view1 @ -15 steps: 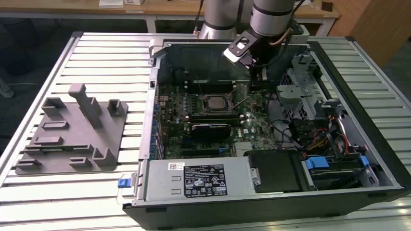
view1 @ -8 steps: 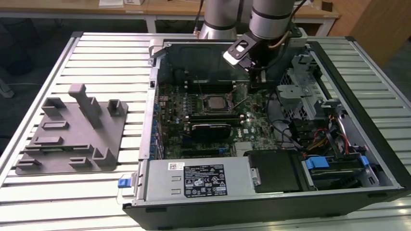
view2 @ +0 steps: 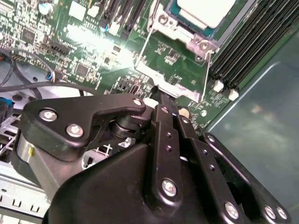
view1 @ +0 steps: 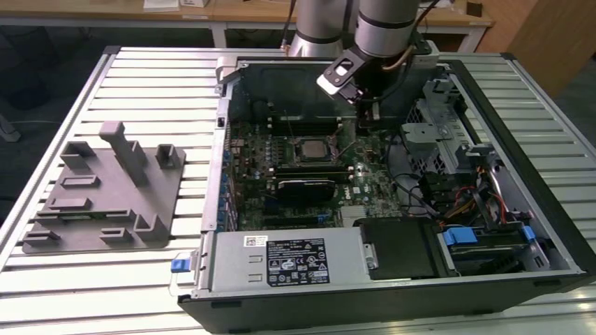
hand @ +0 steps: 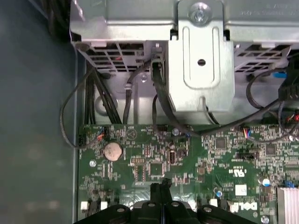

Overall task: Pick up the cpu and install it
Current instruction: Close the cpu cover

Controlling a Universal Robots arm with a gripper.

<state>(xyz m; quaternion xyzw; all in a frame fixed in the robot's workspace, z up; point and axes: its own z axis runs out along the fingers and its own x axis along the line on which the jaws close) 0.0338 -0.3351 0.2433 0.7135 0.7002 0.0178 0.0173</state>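
Observation:
The cpu (view1: 308,148), a silver-topped square chip, lies flat in the motherboard socket inside the open computer case (view1: 521,132). In the second wrist view the cpu (view2: 205,11) lies uncovered, the socket's metal frame (view2: 187,44) swung open. My gripper (view1: 365,117) hangs low over the board, to the exterior view's right of the socket and apart from the chip. Its black fingers (view2: 161,109) are pressed together with nothing between them, and their tips sit beside the frame's near edge. In the first wrist view the gripper (hand: 161,185) points down at the green board.
A grey plastic fixture block (view1: 107,195) stands on the slatted table at the exterior view's left. Inside the case are the power supply (view1: 289,258), a metal drive cage (hand: 201,70), black cables (hand: 159,102), memory slots (view2: 247,42) and a coin battery (hand: 112,150).

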